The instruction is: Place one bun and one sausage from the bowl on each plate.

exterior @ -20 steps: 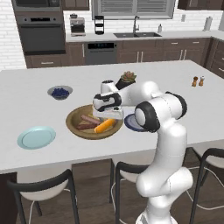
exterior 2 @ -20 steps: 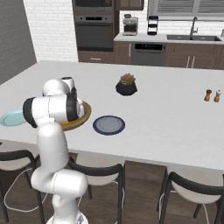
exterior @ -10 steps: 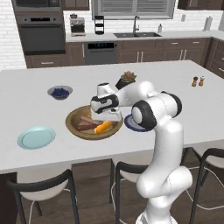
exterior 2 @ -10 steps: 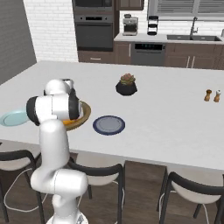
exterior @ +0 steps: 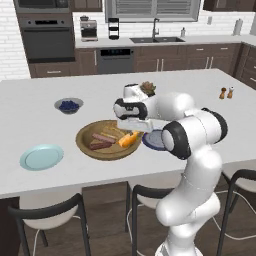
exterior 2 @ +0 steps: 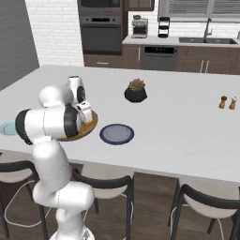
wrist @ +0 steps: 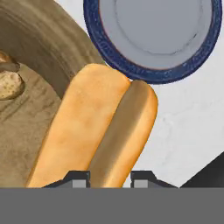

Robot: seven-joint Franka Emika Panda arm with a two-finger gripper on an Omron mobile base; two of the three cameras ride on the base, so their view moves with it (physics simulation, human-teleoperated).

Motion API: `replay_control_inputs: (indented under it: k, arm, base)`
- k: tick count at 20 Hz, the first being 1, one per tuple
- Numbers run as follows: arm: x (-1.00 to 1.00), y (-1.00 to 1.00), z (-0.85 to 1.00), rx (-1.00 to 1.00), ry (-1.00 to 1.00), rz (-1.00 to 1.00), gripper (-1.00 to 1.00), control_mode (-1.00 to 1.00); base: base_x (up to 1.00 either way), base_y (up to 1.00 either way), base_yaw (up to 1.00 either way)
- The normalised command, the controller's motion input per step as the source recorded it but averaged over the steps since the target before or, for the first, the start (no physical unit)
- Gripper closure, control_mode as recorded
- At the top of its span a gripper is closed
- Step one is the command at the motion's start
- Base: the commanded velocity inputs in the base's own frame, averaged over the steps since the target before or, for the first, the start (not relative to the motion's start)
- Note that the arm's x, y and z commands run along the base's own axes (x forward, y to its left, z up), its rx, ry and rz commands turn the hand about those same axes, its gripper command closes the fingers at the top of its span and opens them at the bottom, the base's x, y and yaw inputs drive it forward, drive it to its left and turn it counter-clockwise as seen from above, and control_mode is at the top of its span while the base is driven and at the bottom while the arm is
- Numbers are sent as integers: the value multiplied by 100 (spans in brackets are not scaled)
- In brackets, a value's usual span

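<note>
**Fingers holding a bun over the wooden bowl's edge**

A long white table (exterior: 30, 105) runs across a kitchen of dark brown cabinets, with a wall oven (exterior: 48, 42), a sink under the window (exterior: 156, 39) and black stools (exterior 2: 206, 206) tucked along the near side. On the table sit the wooden bowl (exterior: 86, 136), a light-blue plate (exterior: 41, 157) well to its left, and a navy plate (exterior 2: 116, 134) just beside it on the right. Farther back are a small grey bowl of berries (exterior: 69, 105), a potted plant (exterior 2: 136, 92) and two little shakers (exterior 2: 228, 102).

From the left base view the gripper (exterior: 131, 131) hangs low over the bowl's right side, with an orange bun (exterior: 128, 140) hanging from it. From the right base view the arm's own bulk covers most of the bowl (exterior 2: 92, 125).

The hand view brings it close: the bun (wrist: 87, 131), split lengthwise, is held up above the bowl's rim (wrist: 48, 57), its far end nearly reaching the navy plate (wrist: 151, 39). The two fingers (wrist: 78, 179) stand a narrow gap apart at its near end, gripping it.
</note>
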Motion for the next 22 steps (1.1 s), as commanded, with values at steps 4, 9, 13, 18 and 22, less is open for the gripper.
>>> replay_control_inputs:
  k: [4, 9, 13, 18, 22]
  arm:
    - [-15, -100, 100, 7, -8, -41, 100, -100]
    - [1, -100, 52, 17, 31, -52, 100, -100]
    - [20, -76, -43, 3, 30, -34, 100, -100]
    - [77, -7, -75, -11, 0, -9, 100, -100]
    - [49, 3, -44, -4, -7, -6, -100, -100]
  base:
    - [0, 0, 0]
    - [0, 0, 0]
    - [0, 0, 0]
    - [0, 0, 0]
    - [0, 0, 0]
